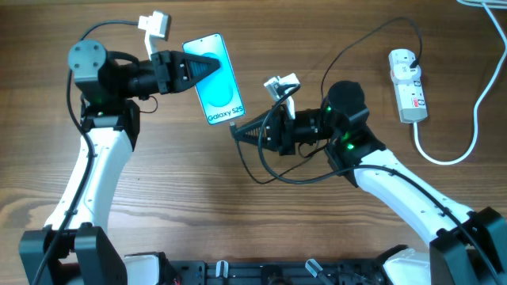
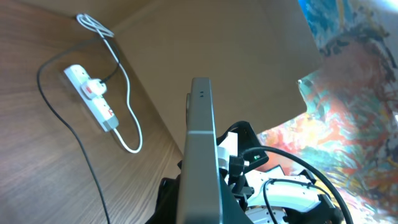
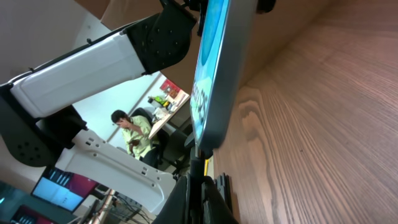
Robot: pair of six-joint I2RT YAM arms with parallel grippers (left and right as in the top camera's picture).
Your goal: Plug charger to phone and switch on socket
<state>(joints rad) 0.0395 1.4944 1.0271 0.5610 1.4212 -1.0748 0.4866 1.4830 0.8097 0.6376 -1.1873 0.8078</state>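
Observation:
The phone (image 1: 215, 77), cyan screen with a white "Galaxy S25" band, is held off the table by my left gripper (image 1: 190, 70), which is shut on its upper end. In the left wrist view the phone (image 2: 202, 162) shows edge-on between the jaws. My right gripper (image 1: 242, 131) is shut on the charger's connector tip (image 3: 199, 167), which touches the phone's lower end (image 3: 214, 93). The thin black cable (image 1: 348, 55) loops from there to the white socket (image 1: 407, 83) at the right, also seen in the left wrist view (image 2: 93, 98).
A thicker white cord (image 1: 463, 127) runs from the socket toward the table's right edge. The black cable (image 1: 277, 176) also loops on the wood below my right gripper. The arm bases stand at the front edge.

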